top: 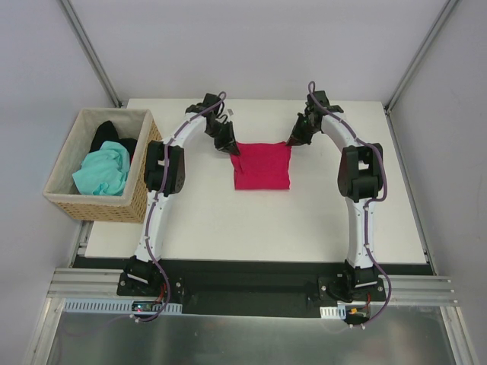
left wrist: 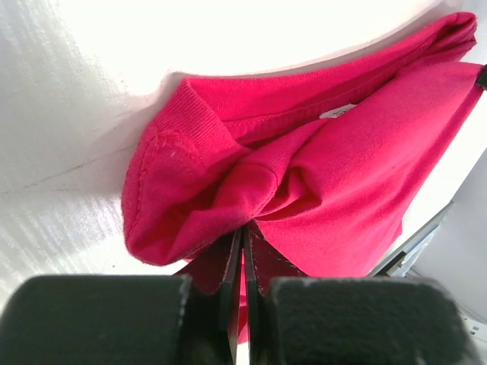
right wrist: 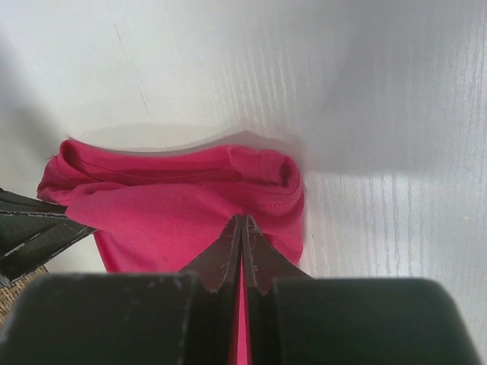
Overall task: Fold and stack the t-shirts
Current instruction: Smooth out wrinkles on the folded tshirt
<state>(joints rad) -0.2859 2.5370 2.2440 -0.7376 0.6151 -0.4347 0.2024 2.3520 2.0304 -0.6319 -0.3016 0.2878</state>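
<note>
While basket point(top: 99, 205) holds mint t-shirt point(top: 103, 171), black t-shirt point(top: 106, 135) behind it

robot lab test cell, plain white tabletop point(top: 228, 220) under left gripper point(top: 228, 146) and right gripper point(top: 292, 141), bare grey panel walls point(top: 251, 46) beyond them, aluminium frame posts point(top: 90, 49) either side, slotted metal rail point(top: 84, 283) and loose cables point(top: 386, 285) in front, at the arm bases

Folded crimson t-shirt point(top: 262, 167) on white table point(top: 228, 228)
</note>
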